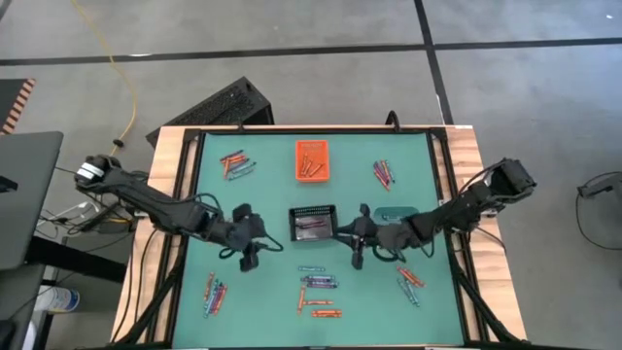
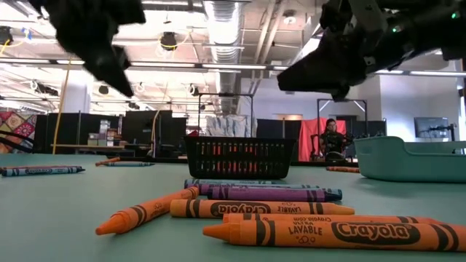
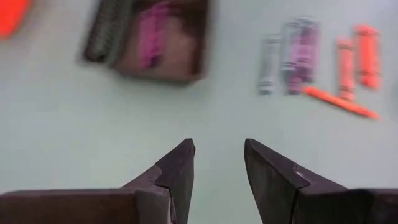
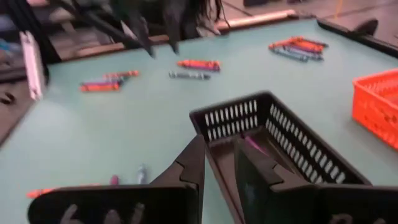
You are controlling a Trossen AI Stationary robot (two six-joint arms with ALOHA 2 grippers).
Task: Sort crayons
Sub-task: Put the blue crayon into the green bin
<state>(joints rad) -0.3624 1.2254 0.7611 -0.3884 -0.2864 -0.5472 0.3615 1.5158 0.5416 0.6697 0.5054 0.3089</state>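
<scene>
Overhead, I see left hand [image 1: 249, 261] left of black bin [image 1: 313, 223], right hand [image 1: 358, 257] just right of it. Crayons [image 1: 318, 283] scattered in clusters over counter [image 1: 272, 185], some in orange bin [image 1: 312, 160].

Low view: orange and purple crayons [image 2: 291, 211] lie nearest me, black bin [image 2: 239, 157] behind, teal bin [image 2: 415, 159] at right, person [image 2: 331, 138] far back.

Left wrist: my left hand [image 3: 219, 163] open, empty, above bare counter; purple crayons in black bin [image 3: 158, 37].

Right wrist: right hand [image 4: 217, 163] parted narrowly, holding nothing, beside black bin [image 4: 273, 134].
</scene>
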